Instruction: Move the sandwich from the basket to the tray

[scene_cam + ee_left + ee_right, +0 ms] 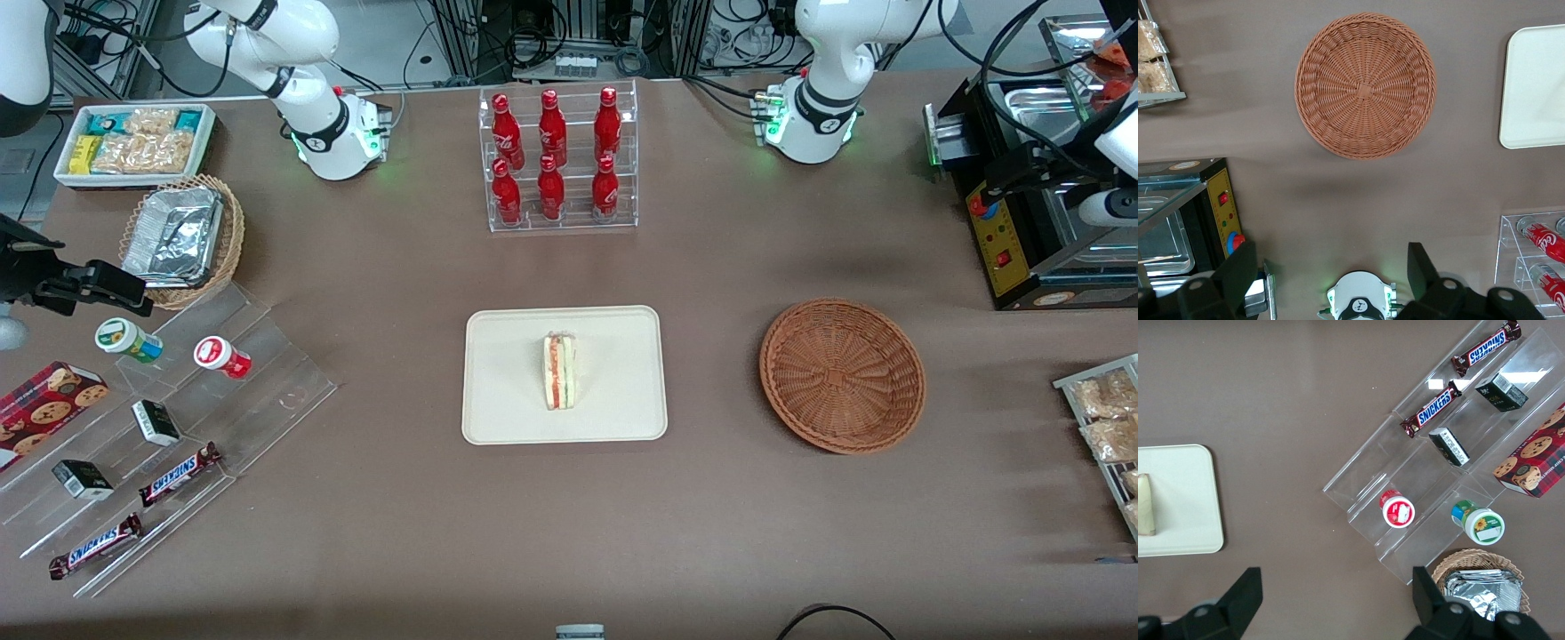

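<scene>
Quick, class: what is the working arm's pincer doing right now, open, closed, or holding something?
Pincer: open, holding nothing, up above the table near the empty basket; the sandwich lies on the tray.

Robotics lab staged as a mock snack shop. Brown-covered surface (569, 516) with white robot arm bases (338, 133) bolted on, loose cables and equipment racks (569, 36) along the edge farthest from the front camera. Shop props: clear acrylic rack of red cola bottles (558, 160), stepped acrylic display with Snickers bars (178, 473), cookie box (44, 409), white bin of snack packets (133, 142)
</scene>
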{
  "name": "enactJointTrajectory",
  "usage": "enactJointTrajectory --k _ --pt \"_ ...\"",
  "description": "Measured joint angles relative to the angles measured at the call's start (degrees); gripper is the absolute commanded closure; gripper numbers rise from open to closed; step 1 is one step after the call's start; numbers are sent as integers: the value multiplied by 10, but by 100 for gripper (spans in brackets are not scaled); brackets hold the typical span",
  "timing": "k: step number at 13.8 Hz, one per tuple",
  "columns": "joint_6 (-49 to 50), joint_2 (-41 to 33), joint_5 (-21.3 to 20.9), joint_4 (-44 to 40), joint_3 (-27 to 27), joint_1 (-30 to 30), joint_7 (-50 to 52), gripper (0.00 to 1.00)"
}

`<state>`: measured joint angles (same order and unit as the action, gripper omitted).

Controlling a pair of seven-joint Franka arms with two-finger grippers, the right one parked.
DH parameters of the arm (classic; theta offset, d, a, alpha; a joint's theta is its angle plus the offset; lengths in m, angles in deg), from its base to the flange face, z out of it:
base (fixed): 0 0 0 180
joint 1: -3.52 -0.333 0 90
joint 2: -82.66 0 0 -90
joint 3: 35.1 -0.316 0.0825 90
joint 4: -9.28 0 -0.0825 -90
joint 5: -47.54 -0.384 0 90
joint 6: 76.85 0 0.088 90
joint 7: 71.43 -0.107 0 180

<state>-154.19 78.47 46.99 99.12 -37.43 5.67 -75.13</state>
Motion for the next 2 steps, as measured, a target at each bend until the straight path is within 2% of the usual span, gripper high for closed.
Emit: enactJointTrajectory --k 2 --pt "0 2 -8 0 1 1 1 1"
